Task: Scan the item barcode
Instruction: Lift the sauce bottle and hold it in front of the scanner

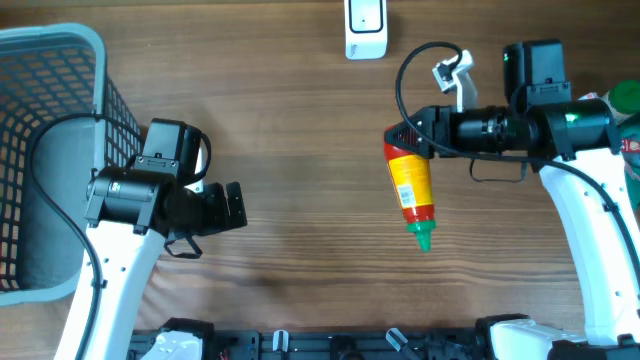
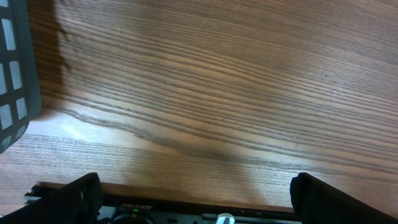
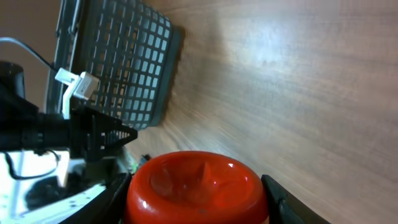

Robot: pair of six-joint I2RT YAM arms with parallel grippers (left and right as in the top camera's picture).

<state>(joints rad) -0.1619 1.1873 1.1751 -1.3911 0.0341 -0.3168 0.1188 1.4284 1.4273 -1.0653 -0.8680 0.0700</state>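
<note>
The wooden tabletop [image 1: 300, 120] is filling the overhead view, with a grey mesh basket [image 1: 60, 60] sitting at its left edge. The left tool [image 1: 238, 207] is hanging released beside the basket, jaws spread wide and nothing between them.

The right tool [image 1: 405, 143] is grasping a red sauce bottle [image 1: 412, 190] by its base; in the right wrist view the red bottom [image 3: 196, 186] is sitting squarely between the two fingers. The bottle is being held lengthwise right of centre, its tip pointing at the near edge. It is hanging well above the wood.

A white device [image 1: 365, 28], probably the scanner, is standing at the far edge, well apart from the bottle.

The bottle is looking like light, squeezable plastic with a glossy skin, so a hard pinch is likely to dent it or let it slip. The stiffer base seems the safest place to hold, leaving the yellow label [image 1: 411, 185] uncovered. A barcode is showing. The green cap [image 1: 423, 238] is too narrow for a secure hold.
</note>
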